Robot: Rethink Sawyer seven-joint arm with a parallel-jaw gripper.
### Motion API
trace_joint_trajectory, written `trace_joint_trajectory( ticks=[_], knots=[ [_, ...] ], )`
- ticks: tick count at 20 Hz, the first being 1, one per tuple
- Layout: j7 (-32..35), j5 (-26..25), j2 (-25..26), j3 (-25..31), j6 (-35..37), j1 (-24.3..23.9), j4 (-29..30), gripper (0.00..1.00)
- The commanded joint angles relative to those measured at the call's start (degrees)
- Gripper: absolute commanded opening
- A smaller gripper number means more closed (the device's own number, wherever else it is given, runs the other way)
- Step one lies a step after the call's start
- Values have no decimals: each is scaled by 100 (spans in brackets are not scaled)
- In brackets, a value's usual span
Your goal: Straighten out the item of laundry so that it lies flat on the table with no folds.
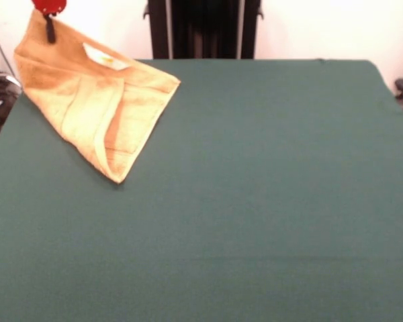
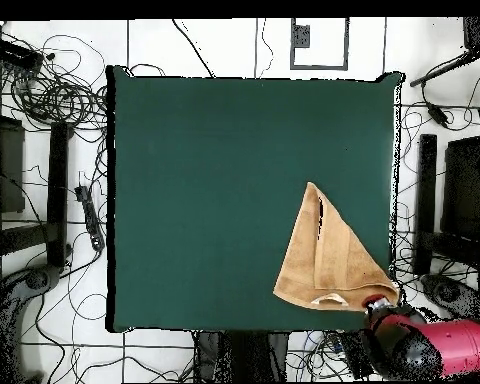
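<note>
The gripper pinched one corner of the towel and held it lifted above the table's corner, at the left far side in the front view. The towel hung slanted down to the green cloth, folded over itself in a triangle, its white label showing near the top edge.

Towel was orange-tan terry, paler yellow-tan where the folded face showed, with woven border bands running as slightly raised stripes of the same hue. Label loop was white with a small yellow-green mark. Table cloth was uniform dark green, unpatterned. Gripper was red with a black finger.
</note>
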Motion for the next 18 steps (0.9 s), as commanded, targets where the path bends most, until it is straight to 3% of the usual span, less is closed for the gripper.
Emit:
trace_joint_trajectory(
  ticks=[1, 4, 9, 18],
  knots=[
    [1845, -172, -432, -594, -786, 262, 1177, 0],
    [2191, -431, -599, -977, -1121, 419, 1460, 0],
    [2193, -558, -671, -1416, -1378, 590, 1574, 0],
    [1955, -722, 21, -1970, -1566, 1114, 958, 0]
  ],
)
